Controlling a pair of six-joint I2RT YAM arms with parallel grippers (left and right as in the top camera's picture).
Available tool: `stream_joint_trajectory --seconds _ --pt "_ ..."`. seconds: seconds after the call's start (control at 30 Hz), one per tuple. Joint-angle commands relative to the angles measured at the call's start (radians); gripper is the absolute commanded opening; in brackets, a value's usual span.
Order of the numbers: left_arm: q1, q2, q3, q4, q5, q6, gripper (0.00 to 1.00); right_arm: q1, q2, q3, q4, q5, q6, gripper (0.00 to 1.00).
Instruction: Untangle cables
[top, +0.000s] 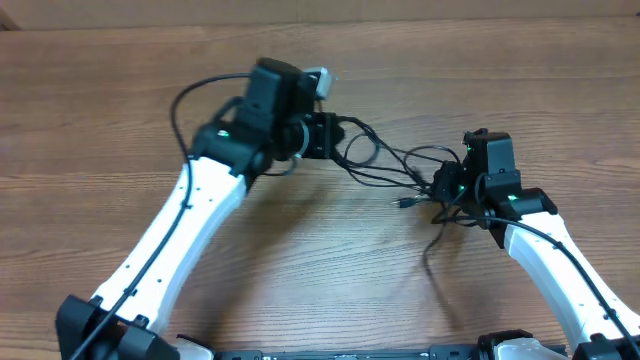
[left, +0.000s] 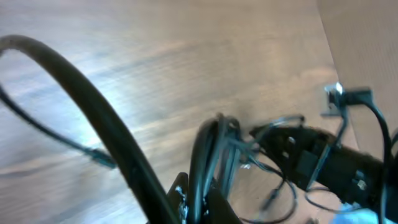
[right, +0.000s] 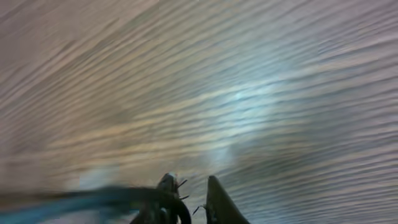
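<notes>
Cables, thin black cords with small plugs (top: 395, 165), lie tangled at 3 o'clock from the left gripper (top: 328, 135), which pinches a bunch. Whether the right gripper (top: 445, 187) grips, I cannot tell. It looks like the pulling-apart step. Next comes letting go of the bunch with the left gripper.

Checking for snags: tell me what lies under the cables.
Only bare wooden table shows beneath the cables. The left end effector and right end effector hide the stretches beneath them.
</notes>
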Motion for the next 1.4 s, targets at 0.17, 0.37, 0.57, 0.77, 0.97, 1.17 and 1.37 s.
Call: stream_joint_trajectory --seconds 0.17,0.37,0.57,0.77,0.97,1.17,1.37 --pt "0.248 -0.111 0.023 0.009 -0.072 0.036 0.04 -0.026 -0.004 0.001 -0.013 0.282 0.027 0.13" --pt "0.313 -0.111 0.023 0.011 -0.071 0.003 0.04 -0.026 -0.004 0.001 0.032 0.242 0.026 0.33" --pt "0.314 -0.111 0.023 0.005 -0.118 0.024 0.05 -0.026 -0.004 0.017 0.034 0.255 0.026 0.32" --pt "0.32 -0.114 0.023 0.005 -0.128 0.069 0.17 -0.026 -0.016 0.06 -0.006 0.297 0.027 0.13" --pt "0.332 -0.114 0.023 -0.018 -0.134 0.084 0.32 -0.026 -0.046 0.094 -0.026 0.348 0.026 0.12" --pt "0.318 -0.113 0.023 -0.067 -0.108 0.084 0.36 -0.026 -0.077 0.097 -0.021 0.242 0.026 0.08" --pt "0.315 -0.092 0.018 -0.213 -0.186 0.085 0.55 -0.025 -0.077 0.098 -0.036 0.043 0.025 0.24"
